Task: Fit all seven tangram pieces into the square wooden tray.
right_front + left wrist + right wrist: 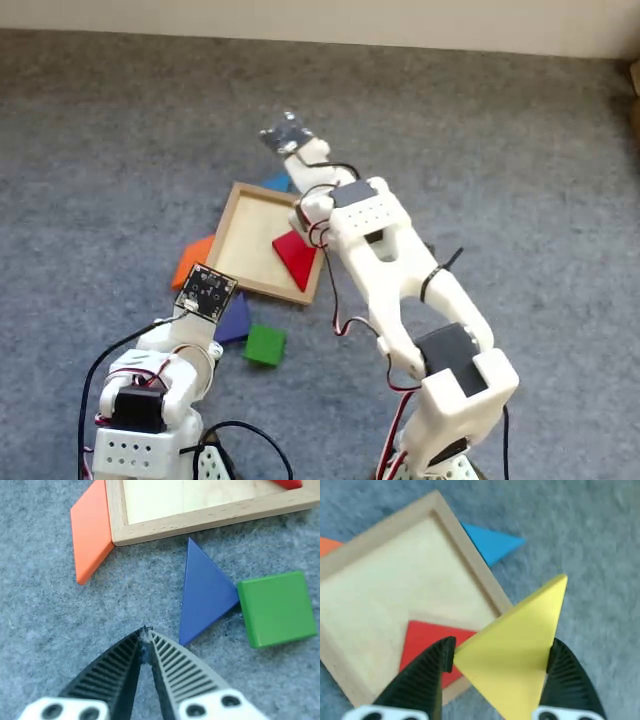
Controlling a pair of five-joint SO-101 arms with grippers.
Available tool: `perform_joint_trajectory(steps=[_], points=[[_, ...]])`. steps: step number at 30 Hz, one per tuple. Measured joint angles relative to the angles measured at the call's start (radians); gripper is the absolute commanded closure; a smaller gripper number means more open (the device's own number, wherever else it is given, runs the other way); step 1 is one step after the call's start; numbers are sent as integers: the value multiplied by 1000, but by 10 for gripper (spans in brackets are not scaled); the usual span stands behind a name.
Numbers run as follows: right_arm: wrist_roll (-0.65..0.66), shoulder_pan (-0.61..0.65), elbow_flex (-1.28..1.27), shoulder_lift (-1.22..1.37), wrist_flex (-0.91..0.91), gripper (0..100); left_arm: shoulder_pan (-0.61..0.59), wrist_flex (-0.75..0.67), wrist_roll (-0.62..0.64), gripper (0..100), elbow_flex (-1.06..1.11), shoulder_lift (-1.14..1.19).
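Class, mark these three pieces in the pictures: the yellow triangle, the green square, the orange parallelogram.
yellow triangle (512, 655), right wrist view, middle of its face.
green square (276, 608), left wrist view, centre of its top.
orange parallelogram (91, 532), left wrist view, middle of its top.

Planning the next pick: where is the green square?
In the high view, the green square lies on the carpet outside the tray's near edge, touching the dark blue triangle's corner, near the left claw.
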State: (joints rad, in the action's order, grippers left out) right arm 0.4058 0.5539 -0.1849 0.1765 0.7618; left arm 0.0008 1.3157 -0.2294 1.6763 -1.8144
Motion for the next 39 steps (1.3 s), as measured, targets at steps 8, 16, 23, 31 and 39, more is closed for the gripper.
perform_joint_trajectory(steps=[8,16,23,31,39], points=[[115,86,-3,0,-189,858,0,0,0,993,0,0],[196,117,-17,117,-304,858,0,0,0,993,0,0],[203,117,-18,141,-304,857,0,0,0,993,0,0],[203,120,-18,141,-273,741,0,0,0,993,0,0],[203,143,-18,141,-201,683,0,0,0,993,0,0]])
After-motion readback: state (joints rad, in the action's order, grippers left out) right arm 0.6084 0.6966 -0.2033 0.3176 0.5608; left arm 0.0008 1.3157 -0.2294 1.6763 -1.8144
